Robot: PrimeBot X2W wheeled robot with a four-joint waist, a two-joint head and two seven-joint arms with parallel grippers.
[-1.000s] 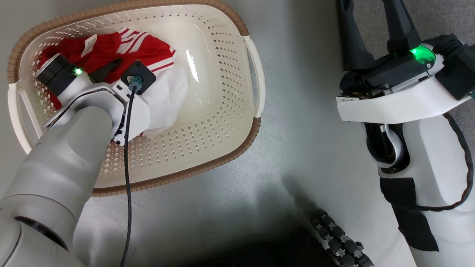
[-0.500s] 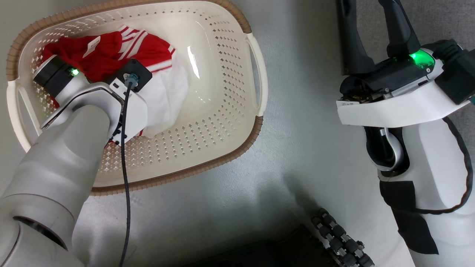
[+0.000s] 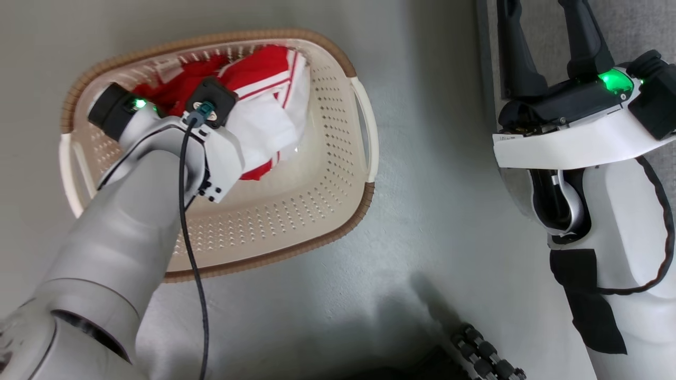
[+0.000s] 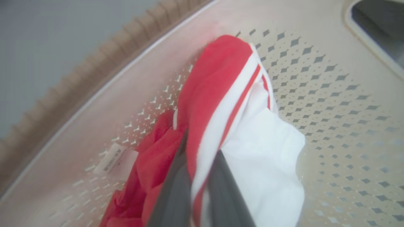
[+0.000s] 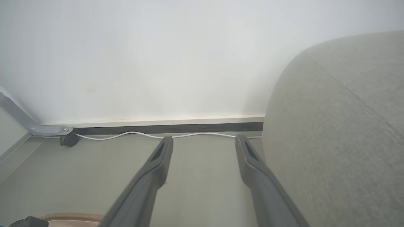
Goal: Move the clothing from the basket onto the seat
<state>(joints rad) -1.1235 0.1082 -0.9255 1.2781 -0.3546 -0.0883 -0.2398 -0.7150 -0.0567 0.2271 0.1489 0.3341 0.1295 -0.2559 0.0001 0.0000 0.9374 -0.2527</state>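
Observation:
The red clothing with white trim [image 3: 264, 87] hangs bunched over the far part of the cream basket [image 3: 327, 211]. In the left wrist view my left gripper [image 4: 202, 170] is shut on a red and white striped fold of the clothing [image 4: 217, 94], and a white part droops to the right. My left wrist covers the fingers in the head view. My right gripper [image 5: 204, 141] is open and holds nothing, held above the floor beside the light-grey seat [image 5: 341, 126]. Its fingers [image 3: 520, 58] rise at the upper right of the head view.
The basket stands on a grey floor [image 3: 422, 237]. A white wall, a dark skirting and a thin white cable [image 5: 142, 135] lie ahead of the right gripper. A metal leg with a caster [image 5: 68, 140] is at the left. My base's roller wheel [image 3: 486, 359] is at the bottom.
The head camera has shifted. My left arm has risen, lifting the gripped clothing off the basket's bottom and toward its far wall. The right gripper stays open beside the seat.

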